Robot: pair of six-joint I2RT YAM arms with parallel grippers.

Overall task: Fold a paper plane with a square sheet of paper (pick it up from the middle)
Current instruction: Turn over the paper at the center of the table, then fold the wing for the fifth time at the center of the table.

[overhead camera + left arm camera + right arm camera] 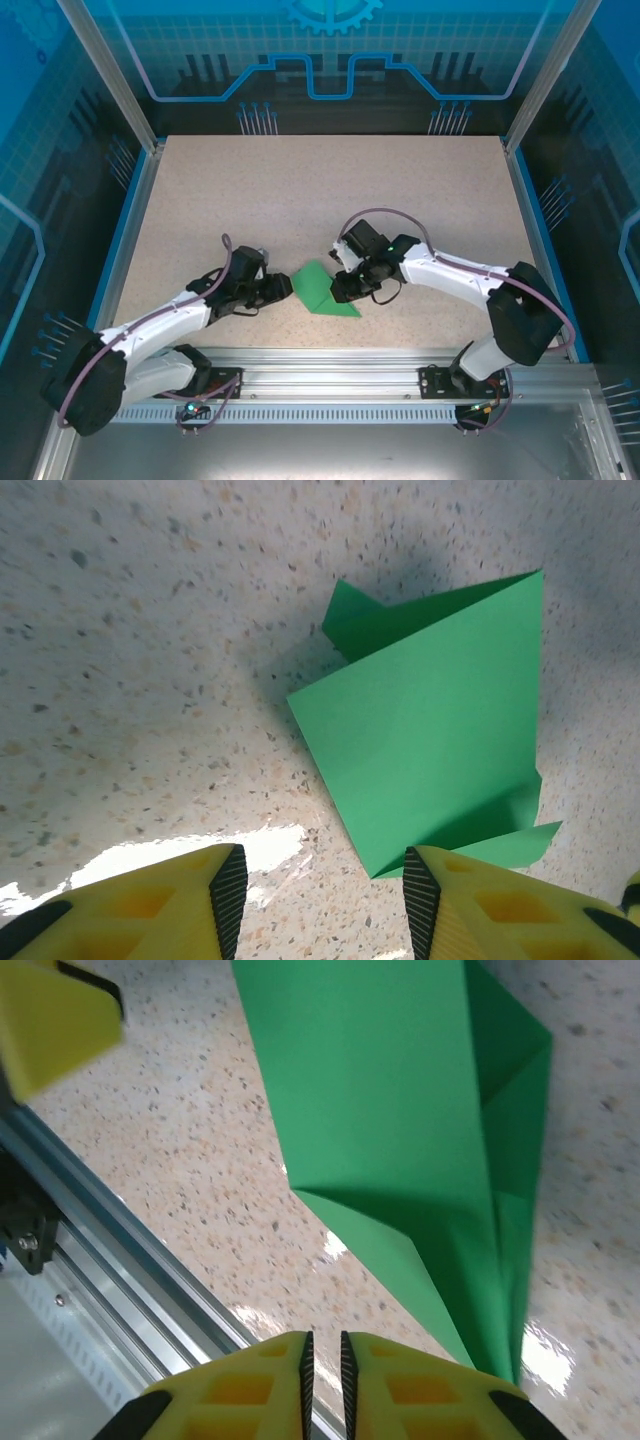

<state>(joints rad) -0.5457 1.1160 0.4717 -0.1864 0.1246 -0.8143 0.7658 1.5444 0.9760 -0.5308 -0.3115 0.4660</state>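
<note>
- Closest to the overhead camera, a metal rail [330, 362] runs along the near edge of the speckled tabletop [330, 190]. The left arm [160, 325] and the right arm [460, 272] reach inward from it.
- Between them, near the front edge, lies the green sheet of paper [322, 292], folded into an angular shape.
- The left gripper [283, 290] is just beside the sheet's left edge and the right gripper [345, 288] is at its right edge. From above I cannot tell whether either touches it.
- From the left wrist, the yellow fingers [170, 900] of the left gripper [322, 880] frame the bottom, and the jaws stand apart with nothing between them.
- The sheet [440, 750] lies on the tabletop just beyond them. Its lower corner is close to one fingertip, and folded layers show at its top and bottom edges.
- From the right wrist, the right gripper [323, 1355] has its jaws drawn together to a thin slit with no paper in it.
- The sheet [380, 1110] lies just ahead, creased, its narrow point reaching down beside one finger.
- A yellow finger of the left gripper [50, 1020] shows in the upper left corner, and the rail [110, 1260] crosses below it.
</note>
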